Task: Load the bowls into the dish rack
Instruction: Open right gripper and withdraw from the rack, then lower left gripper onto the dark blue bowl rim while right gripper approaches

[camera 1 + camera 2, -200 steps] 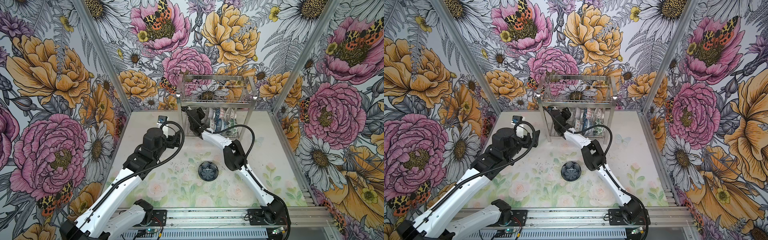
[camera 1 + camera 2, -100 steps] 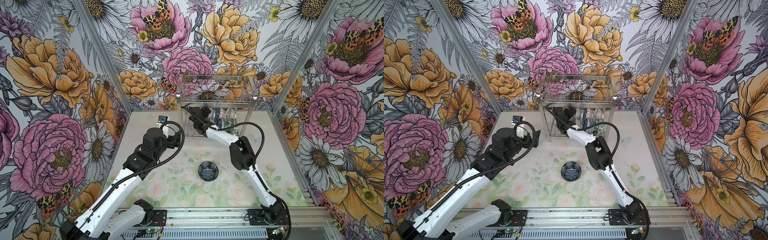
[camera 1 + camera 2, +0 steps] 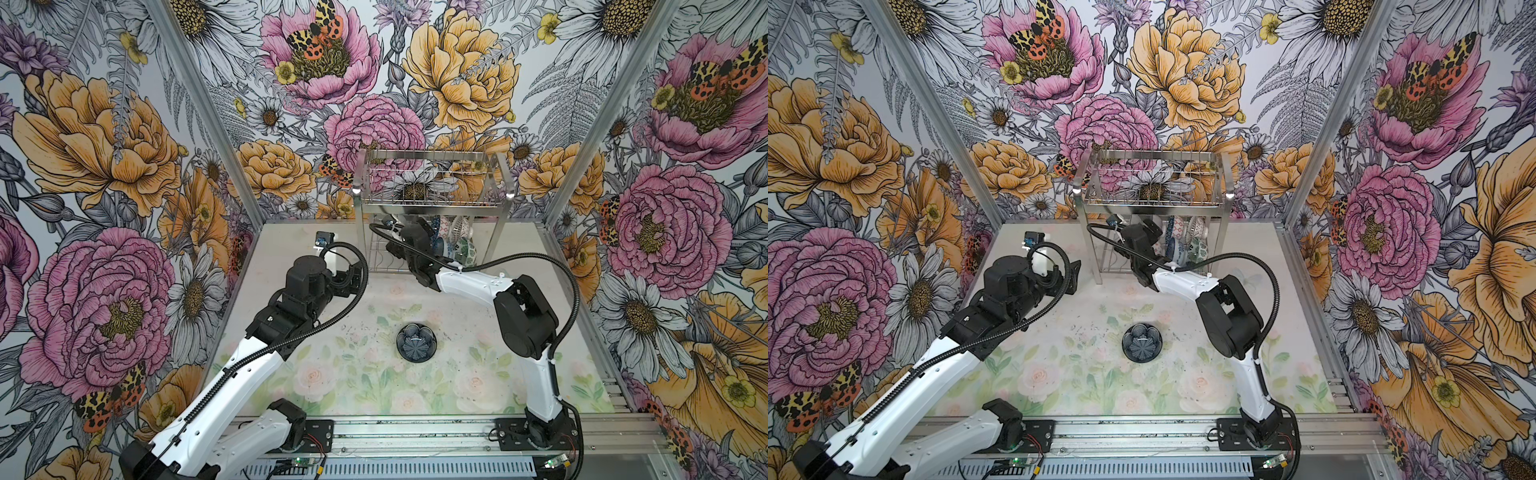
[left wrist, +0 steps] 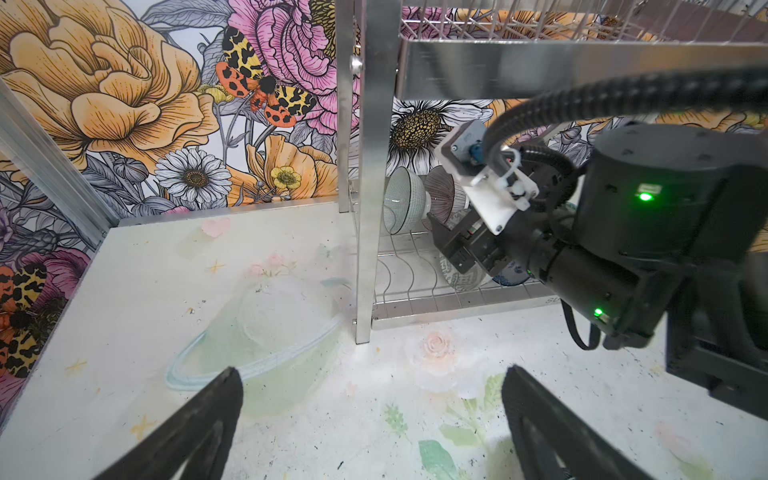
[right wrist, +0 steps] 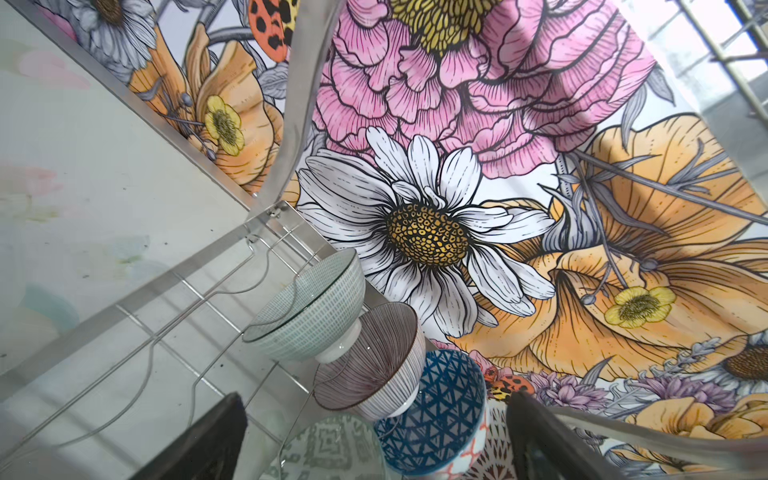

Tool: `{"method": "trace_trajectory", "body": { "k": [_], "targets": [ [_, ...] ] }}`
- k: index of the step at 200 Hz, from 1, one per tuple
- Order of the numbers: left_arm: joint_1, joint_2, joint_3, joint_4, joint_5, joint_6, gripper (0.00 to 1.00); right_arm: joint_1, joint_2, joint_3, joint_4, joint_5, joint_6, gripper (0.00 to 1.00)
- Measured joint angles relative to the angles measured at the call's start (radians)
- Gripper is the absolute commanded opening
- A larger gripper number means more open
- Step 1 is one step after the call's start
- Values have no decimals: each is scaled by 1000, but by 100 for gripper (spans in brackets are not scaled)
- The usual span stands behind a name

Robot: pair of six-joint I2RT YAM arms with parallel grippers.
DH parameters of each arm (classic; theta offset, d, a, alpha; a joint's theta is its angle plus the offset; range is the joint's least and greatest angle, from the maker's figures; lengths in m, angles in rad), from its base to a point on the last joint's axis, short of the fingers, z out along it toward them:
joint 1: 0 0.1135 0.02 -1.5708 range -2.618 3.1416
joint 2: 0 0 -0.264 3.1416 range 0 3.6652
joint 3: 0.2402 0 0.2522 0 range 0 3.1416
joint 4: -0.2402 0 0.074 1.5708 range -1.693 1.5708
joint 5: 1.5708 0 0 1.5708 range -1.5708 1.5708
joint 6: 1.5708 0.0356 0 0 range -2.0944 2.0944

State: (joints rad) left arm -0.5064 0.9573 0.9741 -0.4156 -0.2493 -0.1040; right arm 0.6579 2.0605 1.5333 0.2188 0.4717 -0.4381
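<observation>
**While bowls stand racked, one dark bowl sits out on the table**

Where the table (image 3: pixel 332 374) meets the back wall at 12 o'clock, the dish rack (image 3: pixel 432 203) stands on its four legs, in sight in both top views. Its lower tier holds a row of bowls on edge in the wavy wire slots, gathered toward the rack's 3 o'clock side. Among them, in a top view, are the white lattice bowl (image 3: pixel 459 226) and the green leaf bowl (image 3: pixel 465 251) just in front of it. The right wrist view shows three more leaning one against the next: the grey-green bowl (image 5: pixel 307 311), the purple-lined bowl (image 5: pixel 370 361) and the blue geometric bowl (image 5: pixel 436 407).

The dark petal bowl (image 3: pixel 415 341) is the only one outside the rack. It sits upright, mouth up, near the middle of the table, well apart from both arms.

The right gripper (image 5: pixel 376 401) reaches under the top basket into the lower tier, at 12 o'clock from the dark petal bowl. Its fingers (image 5: pixel 208 436) are spread wide and clamp nothing; the racked bowls lie just beyond the tips.

The left gripper (image 4: pixel 372 395) hangs above bare table at about 10 o'clock from the dark petal bowl, just beside the rack's 9 o'clock front leg. Its fingers (image 4: pixel 208 415) are likewise wide apart and hold nothing.
</observation>
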Motion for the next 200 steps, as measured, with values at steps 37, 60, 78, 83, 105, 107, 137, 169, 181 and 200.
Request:
{"method": "trace_trajectory", "body": {
  "k": [37,60,78,83,105,107,137,169,181,200],
  "targets": [
    [0,8,-8,-1,8,-21,99,13,-149,-189,11,-64,34,100],
    [0,26,-12,-1,25,-29,99,20,-276,-314,-5,-106,80,100],
    [0,41,-20,-2,48,-37,99,25,-388,-397,-23,-131,128,100],
    [0,46,-22,-4,56,-40,99,25,-423,-419,-34,-140,142,100],
    [0,61,-38,-8,97,-58,99,26,-573,-508,-66,-167,214,100],
    [0,62,-40,-8,102,-59,99,26,-585,-516,-70,-169,220,100],
    [-11,74,-88,-16,158,-92,98,26,-754,-620,-112,-167,337,100],
    [-82,114,-145,-41,171,-127,99,26,-830,-703,-146,-141,444,100],
    [-113,137,-156,-48,177,-139,99,25,-832,-713,-169,-131,470,100],
    [-148,172,-172,-52,198,-164,99,24,-834,-714,-194,-124,494,100]
  ]
}}
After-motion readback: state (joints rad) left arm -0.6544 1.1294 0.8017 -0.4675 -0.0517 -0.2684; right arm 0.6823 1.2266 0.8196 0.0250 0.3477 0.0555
